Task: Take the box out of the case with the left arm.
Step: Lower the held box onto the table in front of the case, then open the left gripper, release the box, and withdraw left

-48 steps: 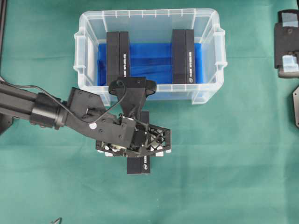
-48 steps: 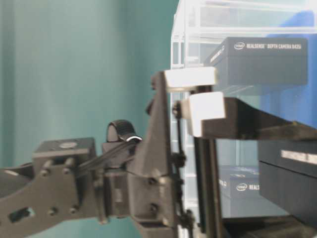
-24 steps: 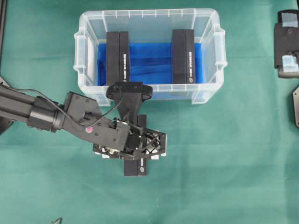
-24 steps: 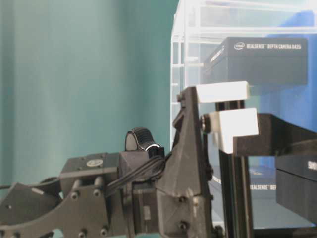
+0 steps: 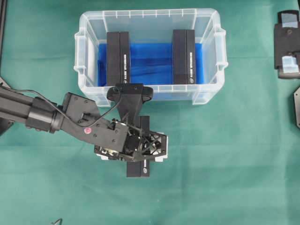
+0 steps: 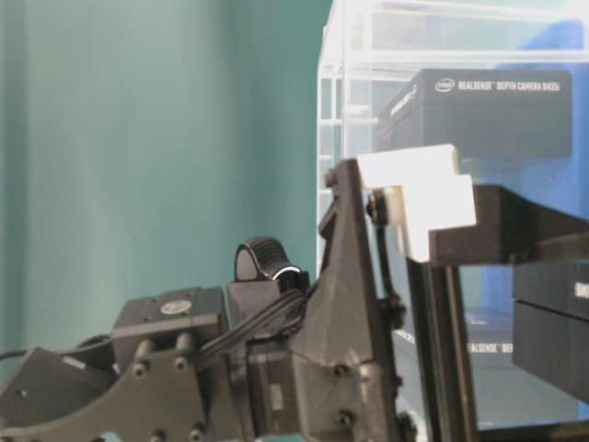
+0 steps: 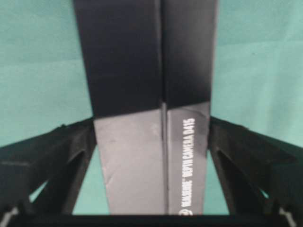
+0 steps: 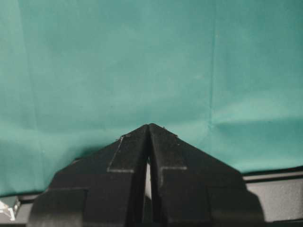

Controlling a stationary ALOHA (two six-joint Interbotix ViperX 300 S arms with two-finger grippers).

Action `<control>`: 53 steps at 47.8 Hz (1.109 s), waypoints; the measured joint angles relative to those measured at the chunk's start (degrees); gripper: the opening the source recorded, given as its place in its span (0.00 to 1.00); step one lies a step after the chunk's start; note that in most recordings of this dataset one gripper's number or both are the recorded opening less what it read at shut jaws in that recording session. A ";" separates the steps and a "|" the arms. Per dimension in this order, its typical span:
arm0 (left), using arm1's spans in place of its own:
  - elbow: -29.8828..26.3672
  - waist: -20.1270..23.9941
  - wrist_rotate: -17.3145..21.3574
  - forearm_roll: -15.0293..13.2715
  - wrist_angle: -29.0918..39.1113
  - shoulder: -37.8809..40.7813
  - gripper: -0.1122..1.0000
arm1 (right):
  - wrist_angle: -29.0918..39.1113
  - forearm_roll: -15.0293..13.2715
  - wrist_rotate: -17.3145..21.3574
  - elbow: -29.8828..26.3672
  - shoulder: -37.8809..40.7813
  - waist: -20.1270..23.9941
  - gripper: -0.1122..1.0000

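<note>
A long black box (image 5: pixel 139 167) lies on the green cloth just in front of the case (image 5: pixel 79 42), a clear tub with a blue sheet (image 5: pixel 150 61) on its bottom. My left gripper (image 5: pixel 138 153) hovers right over this box, pointing down. In the left wrist view the box (image 7: pixel 151 71) runs between the fingers (image 7: pixel 57 156), with green cloth showing on both sides, so the left gripper (image 7: pixel 151 122) is open and not gripping. My right gripper (image 8: pixel 149 126) is shut with nothing in it, over bare cloth.
Two more black boxes stand on edge inside the case, one at the left (image 5: pixel 118 56) and one at the right (image 5: pixel 183 56). The right arm's black parts (image 5: pixel 287 42) sit at the far right edge. The case's front wall (image 5: pixel 178 93) is just behind the left gripper.
The left gripper has lowered with the box and its jaws have spread away from it, letting the box go onto the cloth. The right gripper has not moved.
</note>
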 measured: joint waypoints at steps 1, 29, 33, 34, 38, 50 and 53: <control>-0.09 0.09 -0.09 0.00 -0.09 0.00 0.91 | 0.00 0.00 0.00 0.00 0.09 0.00 0.13; -2.11 0.00 0.26 0.00 4.48 -3.43 0.91 | 0.00 0.00 0.00 0.00 0.09 0.00 0.13; -4.22 0.09 0.88 0.00 6.24 -3.60 0.91 | 0.09 0.00 0.00 0.00 0.09 0.00 0.13; -4.92 0.09 1.23 0.00 6.86 -3.60 0.91 | 0.00 0.00 -0.09 0.00 0.09 0.00 0.13; -7.47 0.26 2.29 0.00 9.23 -3.60 0.91 | 0.09 0.00 0.00 0.00 0.00 0.00 0.13; -14.77 1.49 4.83 0.26 18.72 -3.60 0.91 | 0.09 0.00 0.00 0.00 0.00 0.00 0.13; -15.64 1.76 5.54 0.44 20.04 -3.69 0.91 | 0.00 0.09 0.00 0.00 0.09 0.00 0.13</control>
